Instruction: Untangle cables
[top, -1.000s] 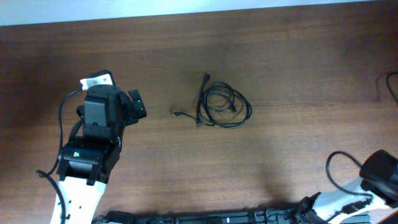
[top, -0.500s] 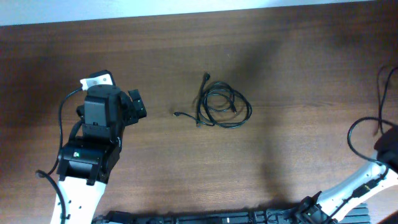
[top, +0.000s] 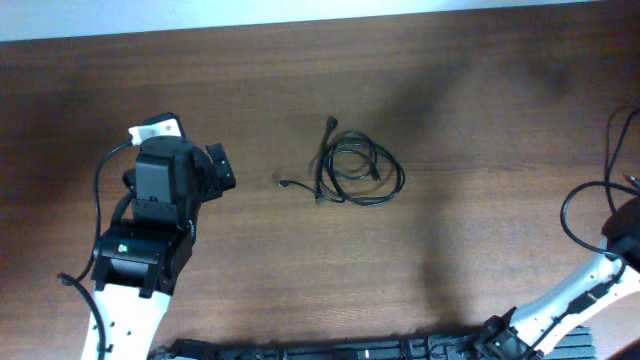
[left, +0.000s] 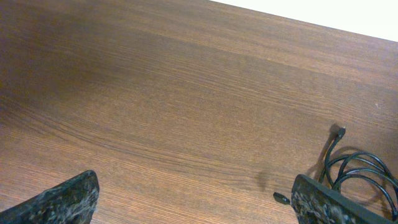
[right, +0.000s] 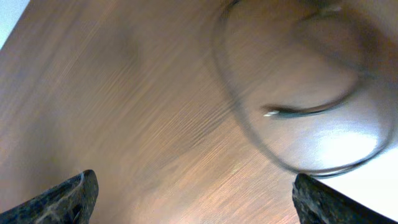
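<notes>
Here, the left gripper stands released over the wooden table, fingers wide apart, holding nothing. The right gripper is spread wide too and empty, above a blurred thin cord. Farther on, the cables lie in one loose coil at 3 o'clock from the left gripper, well apart from it.

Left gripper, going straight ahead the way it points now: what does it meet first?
Probably bare table. The left gripper is open and tilted down at the wood; the cables lie right of its path, though depth is unclear.
</notes>
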